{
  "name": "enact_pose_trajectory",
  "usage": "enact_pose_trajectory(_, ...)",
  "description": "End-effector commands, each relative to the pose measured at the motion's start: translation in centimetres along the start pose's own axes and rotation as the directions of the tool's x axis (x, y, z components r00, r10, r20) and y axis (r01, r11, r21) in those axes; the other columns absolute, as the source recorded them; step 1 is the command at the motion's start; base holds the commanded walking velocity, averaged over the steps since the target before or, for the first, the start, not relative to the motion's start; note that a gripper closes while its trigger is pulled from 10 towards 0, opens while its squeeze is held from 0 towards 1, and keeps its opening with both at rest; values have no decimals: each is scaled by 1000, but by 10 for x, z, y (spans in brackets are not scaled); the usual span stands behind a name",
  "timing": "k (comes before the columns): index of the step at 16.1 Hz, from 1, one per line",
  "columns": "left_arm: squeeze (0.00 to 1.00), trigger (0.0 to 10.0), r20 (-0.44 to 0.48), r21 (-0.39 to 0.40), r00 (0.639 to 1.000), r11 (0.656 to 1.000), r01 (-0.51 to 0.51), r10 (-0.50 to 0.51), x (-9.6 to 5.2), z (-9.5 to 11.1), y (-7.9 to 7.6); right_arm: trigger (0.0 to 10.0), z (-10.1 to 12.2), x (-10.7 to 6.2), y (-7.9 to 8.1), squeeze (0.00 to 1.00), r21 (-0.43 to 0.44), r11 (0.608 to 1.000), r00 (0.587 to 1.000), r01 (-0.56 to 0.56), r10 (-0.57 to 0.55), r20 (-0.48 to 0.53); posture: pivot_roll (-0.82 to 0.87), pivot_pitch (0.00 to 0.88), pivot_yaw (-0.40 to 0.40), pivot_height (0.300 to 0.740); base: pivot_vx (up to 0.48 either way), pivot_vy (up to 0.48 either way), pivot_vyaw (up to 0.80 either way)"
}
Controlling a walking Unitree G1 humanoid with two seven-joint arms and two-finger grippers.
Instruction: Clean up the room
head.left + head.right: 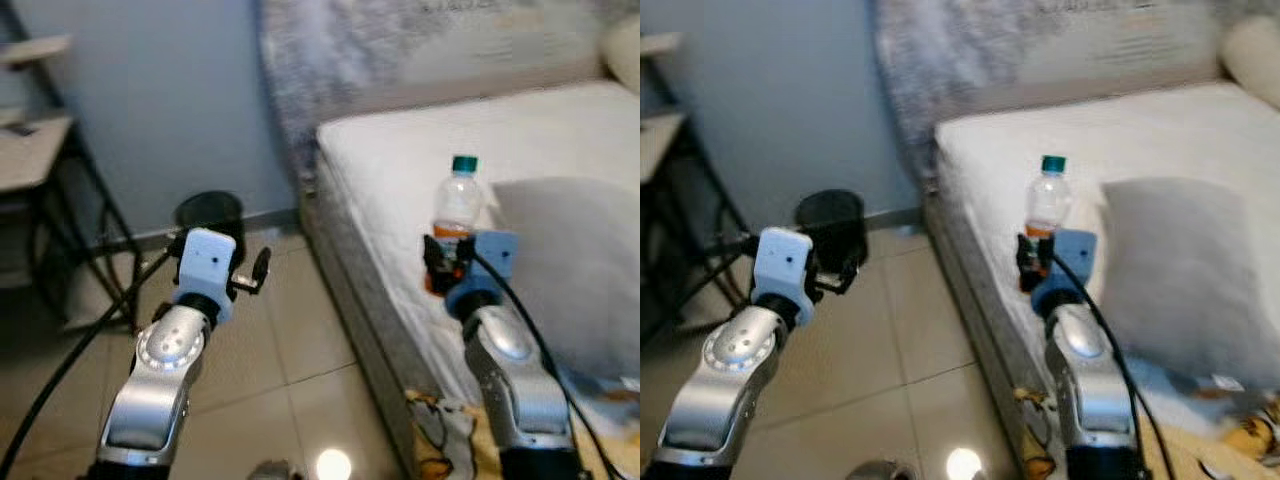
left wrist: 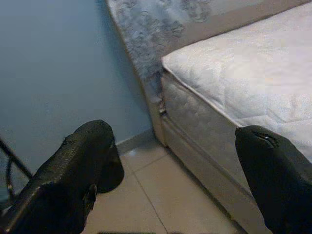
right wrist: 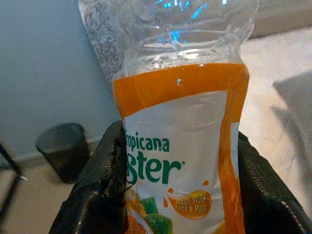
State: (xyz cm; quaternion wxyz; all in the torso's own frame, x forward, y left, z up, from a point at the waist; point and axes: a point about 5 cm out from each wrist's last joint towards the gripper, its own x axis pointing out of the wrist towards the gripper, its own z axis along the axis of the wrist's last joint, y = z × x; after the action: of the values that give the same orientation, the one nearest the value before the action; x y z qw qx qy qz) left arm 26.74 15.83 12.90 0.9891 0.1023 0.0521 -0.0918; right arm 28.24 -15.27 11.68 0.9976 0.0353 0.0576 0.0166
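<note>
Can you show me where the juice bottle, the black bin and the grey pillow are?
juice bottle (image 1: 458,205), left eye view, clear upper body.
black bin (image 1: 830,215), right eye view, its rim.
grey pillow (image 1: 1180,270), right eye view, middle of its face.

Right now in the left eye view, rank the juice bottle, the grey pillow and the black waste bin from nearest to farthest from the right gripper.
1. Juice bottle: between the fingers of the right gripper, on the mattress edge.
2. Grey pillow: on the bed, just to the gripper's right.
3. Black waste bin: on the floor by the wall, far to the left.
</note>
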Motion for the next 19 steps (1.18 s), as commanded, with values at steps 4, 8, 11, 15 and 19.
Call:
enact_pose_trajectory(4, 90, 10000, 2, 11, 1000, 1000, -27, 27, 0, -1, 4, 10000, -1, 10, 9, 0, -10, 1000, 1000, 11, -11, -25, 78, 0, -19, 740, 0, 0, 195)
enact_pose_trajectory(8, 90, 10000, 3, 13, 1000, 1000, -25, 25, -1, -2, 3, 10000, -11, 4, 19, 0, 228, 972, 990, -63, 90, -108, 80, 0, -21, 740, 0, 0, 0)
enact_pose_trajectory(11, 94, 10000, 6, 16, 1000, 1000, -26, 26, -1, -1, 3, 10000, -8, 7, 16, 0, 244, 968, 995, -66, 83, -59, 80, 0, -17, 740, 0, 0, 0)
enact_pose_trajectory(15, 78, 10000, 24, -12, 999, 999, -41, 41, -2, 2, 7, 10000, 8, 9, 15, 0, 181, 978, 989, -100, 77, 126, 85, 0, -18, 740, 0, 0, 0)
enact_pose_trajectory(19, 0, 10000, 45, 22, 998, 999, -42, 41, -1, 5, 9, 10000, 1, 4, 31, 0, 169, 956, 971, -240, 234, 52, 86, 0, -11, 740, 0, 0, 0)
